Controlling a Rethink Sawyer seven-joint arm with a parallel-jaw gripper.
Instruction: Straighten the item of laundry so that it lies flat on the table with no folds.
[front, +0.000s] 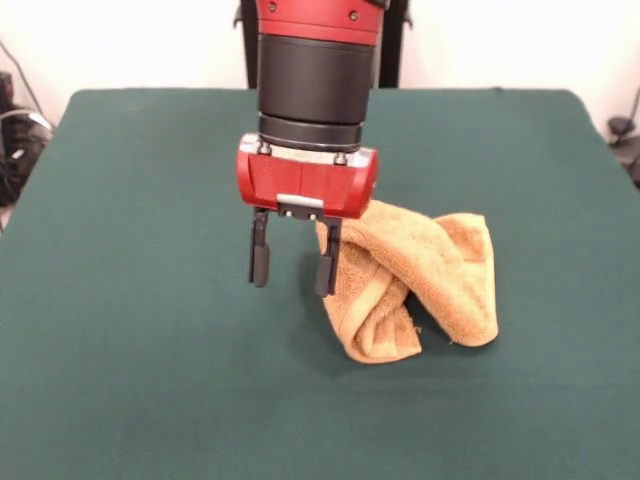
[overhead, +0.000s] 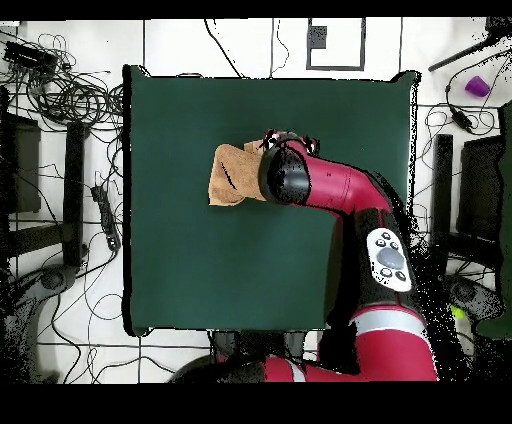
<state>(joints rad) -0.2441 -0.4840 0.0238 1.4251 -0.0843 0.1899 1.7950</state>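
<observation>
- The claw (front: 292, 262) hangs above the green counter (front: 120, 300) with its two black fingers (front: 260, 260) spread apart and nothing between them.
- The yellow-orange terry towel (front: 430, 285) lies bunched and twisted on the counter near its middle, rolled over on itself in thick folds, so it is far from flat.
- In the front view the towel sits to the picture's right of the claw; one finger stands just at the towel's nearest edge, and whether it touches the cloth I cannot tell.
- The bundle's long axis runs slantwise in the front view, from behind the claw down toward the camera.
- From overhead, the towel (overhead: 232, 175) pokes out past the arm's wrist (overhead: 285, 175), on the picture's left side.
- The next grasp probably needs a sideways shift onto a free corner.
</observation>
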